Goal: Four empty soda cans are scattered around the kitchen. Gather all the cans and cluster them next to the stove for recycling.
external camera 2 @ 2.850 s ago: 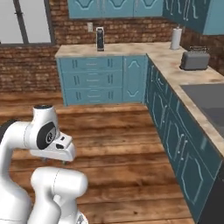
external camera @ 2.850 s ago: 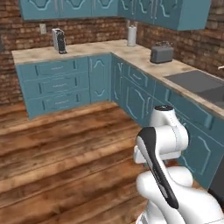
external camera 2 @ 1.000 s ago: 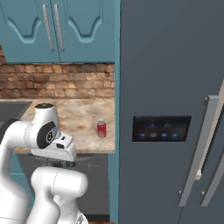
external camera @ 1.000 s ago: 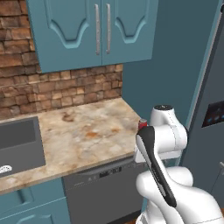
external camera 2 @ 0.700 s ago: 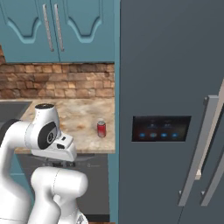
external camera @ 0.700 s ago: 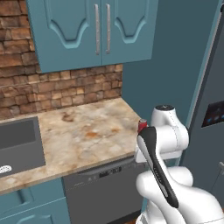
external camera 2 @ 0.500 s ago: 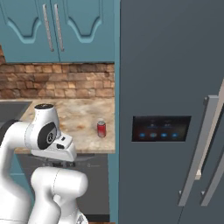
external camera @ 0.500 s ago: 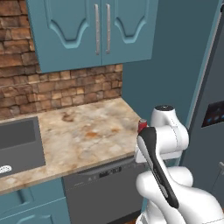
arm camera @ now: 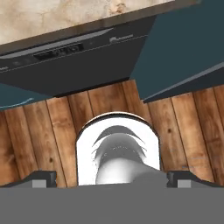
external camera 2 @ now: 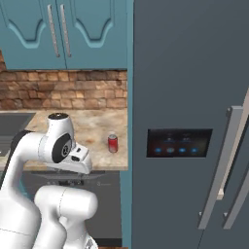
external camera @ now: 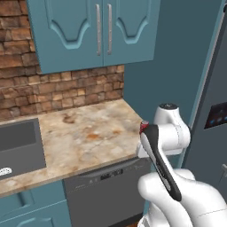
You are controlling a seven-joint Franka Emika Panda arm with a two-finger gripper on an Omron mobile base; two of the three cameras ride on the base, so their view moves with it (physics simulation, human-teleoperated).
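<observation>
**Mia:** Where is the soda can (external camera 2: 113, 143)?

**Ben:** It is red. It stands up straight on the stone surface (external camera: 88, 133), near the front edge and close to the big fridge (external camera 2: 194, 97).

**Mia:** Where is the pincer (arm camera: 111, 178)?

**Ben:** Its two tips are wide apart and hold nothing. It points down at the wood floor (arm camera: 52, 127), in front of the dishwasher (external camera: 106, 190). So the can is ahead of it and lower down, on the far side of the surface's edge.

**Mia:** What is in the way?

**Ben:** I think the edge and the fridge's side. The sink (external camera: 17, 144) is far off to the left.

Dishwasher (arm camera: 70, 61) above wooden floor (arm camera: 52, 127)
</observation>
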